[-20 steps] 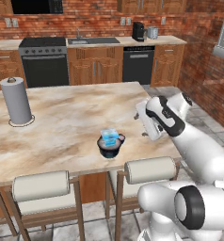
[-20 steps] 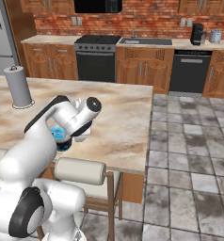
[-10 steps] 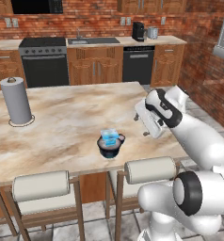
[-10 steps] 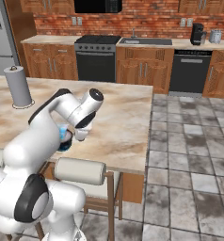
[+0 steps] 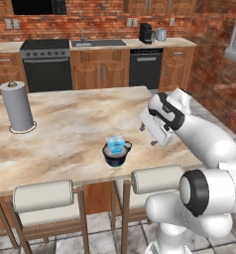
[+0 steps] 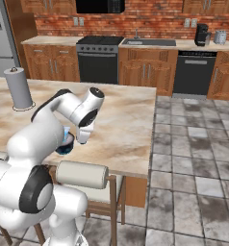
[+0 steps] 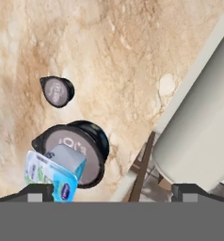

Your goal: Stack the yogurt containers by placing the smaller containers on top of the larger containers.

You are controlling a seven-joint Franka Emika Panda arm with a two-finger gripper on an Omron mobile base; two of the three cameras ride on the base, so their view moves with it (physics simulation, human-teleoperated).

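A squat dark navy tub [image 5: 115, 157] stands near the front edge of the marble island [image 5: 65, 129]. A small light-blue cup [image 5: 115, 143] rests on its foil lid. In the hand view the navy tub [image 7: 81, 150] lies at the lower left with the light-blue cup [image 7: 52, 175] tilted on its lid. A tiny dark-topped pot [image 7: 56, 91] sits alone on the marble beyond it. My gripper [image 5: 147, 135] hangs open to the right of the tub, holding nothing. My arm partly hides the tub [image 6: 63, 145] in the right base view, where the gripper [image 6: 82, 140] points down at the counter.
A tall grey paper-towel roll [image 5: 17, 106] stands at the island's far left. Two padded stools [image 5: 43, 196] [image 5: 157, 178] are tucked under the front edge, and one cushion [image 7: 198, 136] looms close in the hand view. Tiled floor [image 6: 193, 168] lies to the right.
The hand has turned nearly in place beside the tub, and the arm's elbow has shifted. The light-blue cup stays on the tub. The jaws stay open.
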